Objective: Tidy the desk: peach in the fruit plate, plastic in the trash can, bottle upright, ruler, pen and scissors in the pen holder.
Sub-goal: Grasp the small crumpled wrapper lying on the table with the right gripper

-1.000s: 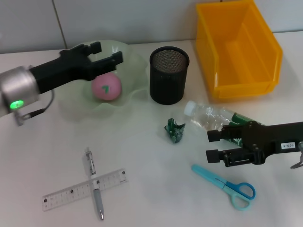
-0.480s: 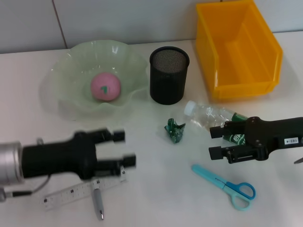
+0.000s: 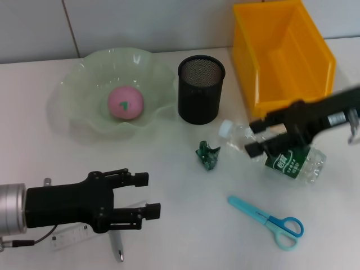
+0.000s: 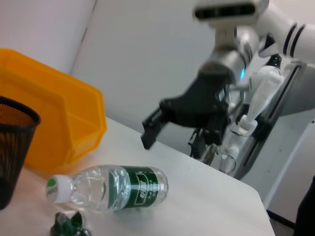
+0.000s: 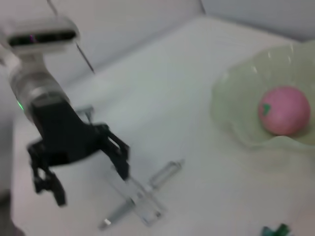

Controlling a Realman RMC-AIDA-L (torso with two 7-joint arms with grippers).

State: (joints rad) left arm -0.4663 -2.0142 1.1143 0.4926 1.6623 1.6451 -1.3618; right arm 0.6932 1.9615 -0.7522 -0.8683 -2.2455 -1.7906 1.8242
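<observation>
Head view: the right gripper (image 3: 257, 136), jaws wide and empty, hovers over the bottle (image 3: 270, 149) lying beside the trash can (image 3: 281, 56). Thin, slick, probably light plastic, it looks best gripped mid-label. The left gripper (image 3: 146, 195) gapes above the pen (image 3: 116, 243).

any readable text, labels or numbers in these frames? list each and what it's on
None can be read.
Bottle: green label with white print, too blurred to read.
Right gripper: white sticker on its arm, blurred.
Ruler: graduations and any digits not legible.
Left gripper: no markings visible.
</observation>
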